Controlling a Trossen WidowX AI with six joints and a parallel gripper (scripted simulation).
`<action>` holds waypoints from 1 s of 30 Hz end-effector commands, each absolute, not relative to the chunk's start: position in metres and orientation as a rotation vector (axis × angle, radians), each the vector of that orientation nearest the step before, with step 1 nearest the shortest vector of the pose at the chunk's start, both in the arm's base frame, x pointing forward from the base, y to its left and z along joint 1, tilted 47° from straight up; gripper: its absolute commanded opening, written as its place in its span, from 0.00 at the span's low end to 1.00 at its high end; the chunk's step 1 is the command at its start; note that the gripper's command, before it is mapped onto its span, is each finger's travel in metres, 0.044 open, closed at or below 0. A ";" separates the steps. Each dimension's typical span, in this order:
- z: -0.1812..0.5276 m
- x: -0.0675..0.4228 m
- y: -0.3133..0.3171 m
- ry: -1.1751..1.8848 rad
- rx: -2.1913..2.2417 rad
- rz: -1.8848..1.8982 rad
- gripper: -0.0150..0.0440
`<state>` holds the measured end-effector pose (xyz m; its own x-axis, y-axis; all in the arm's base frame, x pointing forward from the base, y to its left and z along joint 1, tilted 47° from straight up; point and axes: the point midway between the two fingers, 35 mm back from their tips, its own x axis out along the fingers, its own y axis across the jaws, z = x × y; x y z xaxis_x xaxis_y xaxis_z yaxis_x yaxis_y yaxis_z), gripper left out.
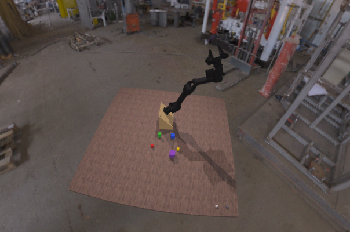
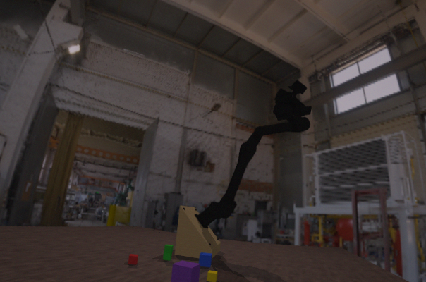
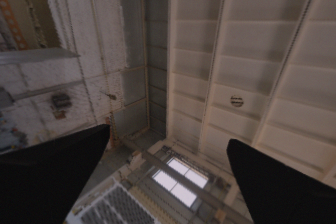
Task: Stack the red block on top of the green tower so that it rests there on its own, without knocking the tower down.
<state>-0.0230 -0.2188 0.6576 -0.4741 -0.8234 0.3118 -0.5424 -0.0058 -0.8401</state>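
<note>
A small red block (image 1: 152,145) (image 2: 132,259) lies on the brown mat (image 1: 128,174), to the left of the other blocks. The green tower (image 1: 159,134) (image 2: 168,252) stands upright just in front of the tan base wedge (image 1: 166,120) (image 2: 192,236). My gripper (image 1: 216,54) (image 2: 293,92) (image 3: 170,137) is open and empty. It is raised high above the base and points up toward the ceiling, far from both blocks. The wrist view shows only the two dark fingers, the ceiling and a wall.
A blue block (image 1: 172,136) (image 2: 205,259) stands right of the green tower. A purple cube (image 1: 172,153) (image 2: 185,271) and a small yellow block (image 1: 178,149) (image 2: 211,276) lie nearer the front. One small pale piece and a dark one sit at the mat's front right corner.
</note>
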 end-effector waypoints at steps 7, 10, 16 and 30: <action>0.682 -0.058 -0.174 2.035 -1.381 -1.673 1.00; 0.698 -0.079 -0.134 2.061 -1.354 -1.828 1.00; 0.718 -0.105 -0.052 2.115 -1.291 -2.116 1.00; 0.727 -0.090 0.119 2.180 -1.137 -2.715 1.00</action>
<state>-0.1015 0.0733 0.7293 -0.7040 -0.0956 0.7038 -0.6811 -0.1902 -0.7071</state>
